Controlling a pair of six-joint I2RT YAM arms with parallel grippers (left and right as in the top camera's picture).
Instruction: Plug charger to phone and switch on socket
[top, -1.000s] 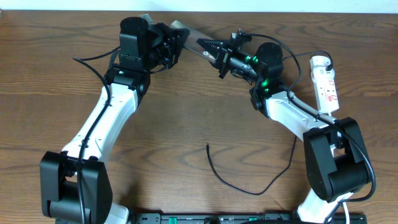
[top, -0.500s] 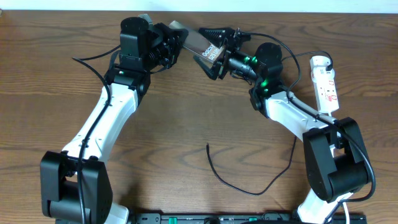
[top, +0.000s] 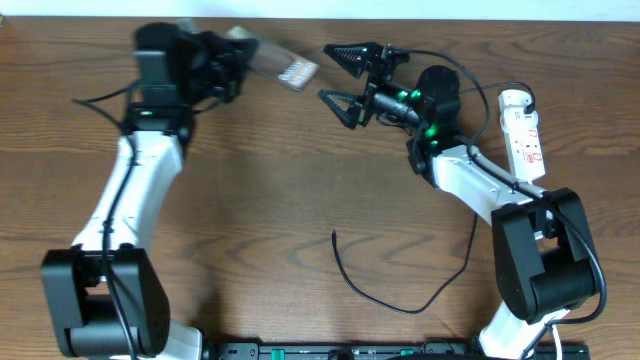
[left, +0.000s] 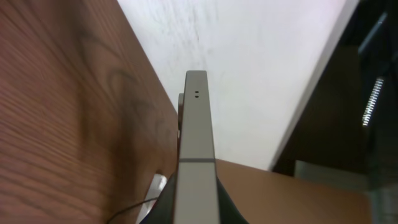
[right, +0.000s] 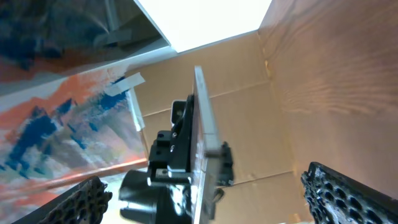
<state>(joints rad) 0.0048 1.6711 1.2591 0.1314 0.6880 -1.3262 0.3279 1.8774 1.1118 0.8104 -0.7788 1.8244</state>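
The left end effector (top: 236, 55) is clamped on the phone (top: 285, 68), which sticks out toward the right end effector (top: 336, 73). That one gapes wide and empty, just off the phone's free end. The charger (top: 336, 250) lies on the desk (top: 280, 180), well apart from both.

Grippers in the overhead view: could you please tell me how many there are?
2. The left gripper, at upper left, is shut on the phone. The right gripper, to its right and clear of the phone, stands open and empty. Neither is hidden.
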